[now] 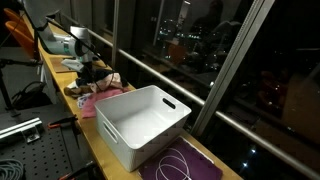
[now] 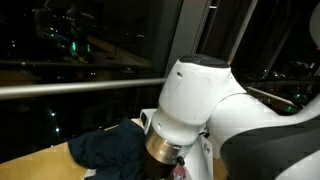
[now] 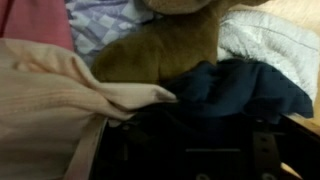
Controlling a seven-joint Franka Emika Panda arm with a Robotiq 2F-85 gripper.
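Down low with the claw (image 1: 86, 63) at a pile (image 1: 95, 88) of clothes on the table (image 1: 92, 140), beside the window (image 1: 230, 40). The claw is about half open and closing, but shows only as a dark, blurred bulk along the bottom edge of the wrist view, too dim for fingertips.

Just ahead of the claw in the wrist view, a navy cloth (image 3: 240, 90), crumpled, right up against that dark bulk. A little farther ahead, a brown plush toy (image 3: 170, 45), partly under the navy cloth's upper edge. Left of the claw in that view, a peach cloth (image 3: 50, 110), folded to a point toward the middle and touching both brown and navy. Beyond the peach cloth, in the far left corner, a pink cloth (image 3: 35, 20). Far ahead, between pink and brown, a checked cloth (image 3: 100, 20) in pale blue. Ahead and to the right, a white cloth (image 3: 265, 40), touching the navy.

Well apart from the claw in an exterior view, farther along the table, a white bin (image 1: 150, 140), open at the top, with a handle slot in its side. Past the bin, a purple mat (image 1: 205, 168) with a thin white cable (image 1: 175, 160) looped on it.

Close up in an exterior view, the white arm (image 2: 200, 100), with the navy cloth (image 2: 110, 150) just beside its wrist.
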